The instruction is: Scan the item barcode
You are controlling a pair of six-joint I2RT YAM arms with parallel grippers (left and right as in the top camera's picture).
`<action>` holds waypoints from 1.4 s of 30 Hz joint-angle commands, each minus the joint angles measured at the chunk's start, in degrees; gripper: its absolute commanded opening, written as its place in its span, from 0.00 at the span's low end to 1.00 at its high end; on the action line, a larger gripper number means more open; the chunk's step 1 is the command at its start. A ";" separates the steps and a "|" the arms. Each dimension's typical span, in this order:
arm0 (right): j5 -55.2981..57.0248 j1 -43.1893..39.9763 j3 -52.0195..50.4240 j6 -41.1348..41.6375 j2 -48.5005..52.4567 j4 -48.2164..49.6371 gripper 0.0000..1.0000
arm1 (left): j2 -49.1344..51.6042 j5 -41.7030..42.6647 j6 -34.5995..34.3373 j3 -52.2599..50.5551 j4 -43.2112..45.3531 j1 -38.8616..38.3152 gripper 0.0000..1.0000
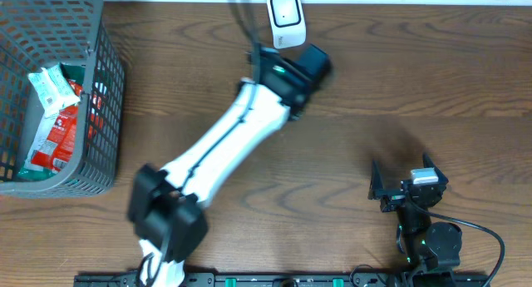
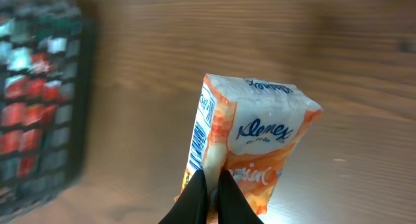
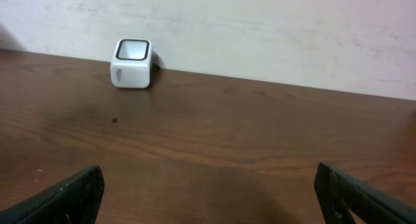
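Grey plastic basket (image 1: 104, 79) stands at the left edge of the wooden table (image 1: 374, 96), with some red and white packets (image 1: 51, 125) inside; I suppose these are items waiting for their turn. From the near side the left arm (image 1: 224, 141) reaches diagonally across the table, and its left claw (image 2: 209, 188) is pressed narrow on the bottom end of an orange and white tissue pack (image 2: 250, 139), so that the rest of the pack stands out free. On the narrow side of the pack there is blue printing (image 2: 198, 136), which I think is the barcode, but it is too small to read. From above the pack is hidden under the claw, which is just beside the small white scanner (image 1: 286, 19) at the far edge of the table. It seems to me the pack is brought there so the printed side can be turned to the scanner window. At the right, the right claw (image 1: 401, 180) is wide apart and holds nothing; it rests near the front, well apart from the scanner, probably to keep out of the way.
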 commanded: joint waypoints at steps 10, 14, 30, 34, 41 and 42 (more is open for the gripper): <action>0.33 -0.09 -0.04 -0.33 -0.26 -0.24 0.99 | 14.78 -3.15 1.20 -0.09 10.69 -9.01 0.07; 0.35 -0.09 -0.04 -0.33 -0.26 -0.24 0.99 | 17.66 -4.85 1.20 -0.11 11.96 -10.78 0.07; 0.33 -0.09 -0.04 -0.33 -0.26 -0.24 0.99 | 19.98 -1.44 1.18 -0.11 12.22 -13.60 0.08; 0.35 -0.09 -0.04 -0.33 -0.26 -0.24 0.99 | 19.98 -0.63 1.18 -0.11 12.37 -13.60 0.08; 0.35 -0.09 -0.04 -0.33 -0.26 -0.24 0.99 | 19.98 1.88 1.18 -0.11 12.37 -13.60 0.09; 0.33 -0.09 -0.04 -0.33 -0.26 -0.24 0.99 | 19.98 2.21 1.18 -0.11 12.37 -13.60 0.09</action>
